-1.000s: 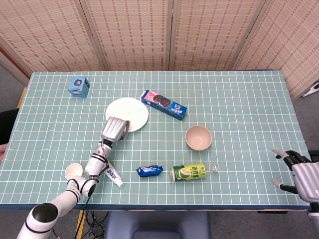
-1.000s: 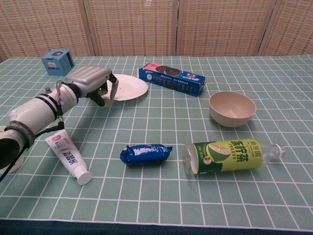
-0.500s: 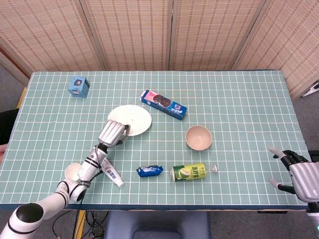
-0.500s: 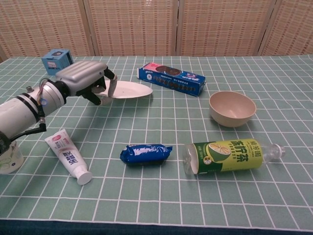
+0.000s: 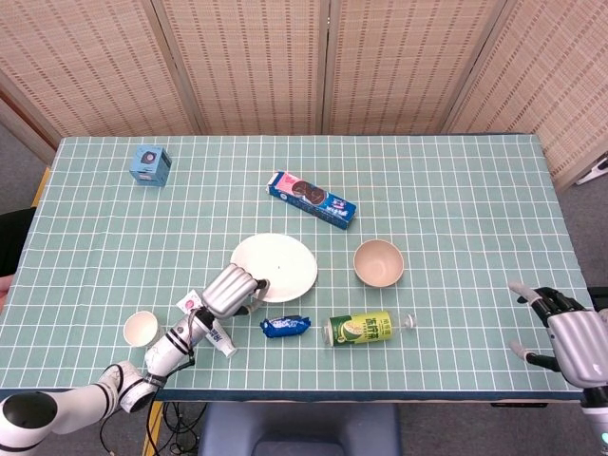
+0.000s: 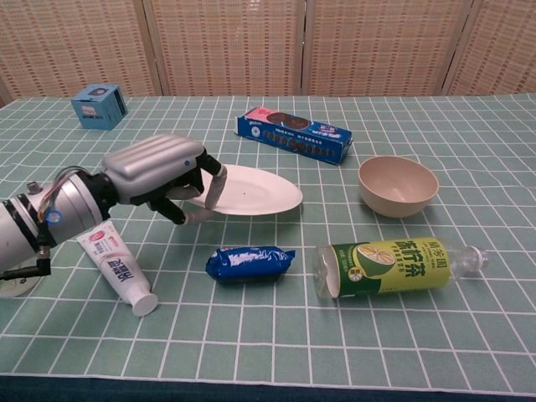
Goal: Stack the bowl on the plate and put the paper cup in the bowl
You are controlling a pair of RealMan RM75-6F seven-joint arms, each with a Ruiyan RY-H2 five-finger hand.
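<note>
My left hand (image 5: 231,291) (image 6: 159,173) grips the near-left rim of the white plate (image 5: 277,267) (image 6: 249,189) and holds it lifted and tilted above the table, left of the beige bowl (image 5: 378,262) (image 6: 398,185). The bowl stands upright and empty at centre right. A white paper cup (image 5: 141,329) stands near the front left edge, behind my left forearm; the chest view shows only a sliver of the paper cup (image 6: 12,285). My right hand (image 5: 568,334) hovers open at the front right corner, away from everything.
A blue cookie box (image 5: 312,199) (image 6: 293,135) lies behind the plate. A toothpaste tube (image 6: 116,266), a blue snack packet (image 5: 285,326) (image 6: 249,263) and a lying green bottle (image 5: 362,329) (image 6: 389,266) line the front. A small blue cube box (image 5: 150,164) sits far left.
My left hand has carried the plate off the table and towards the front right, closer to the bowl. The right hand has barely moved.
</note>
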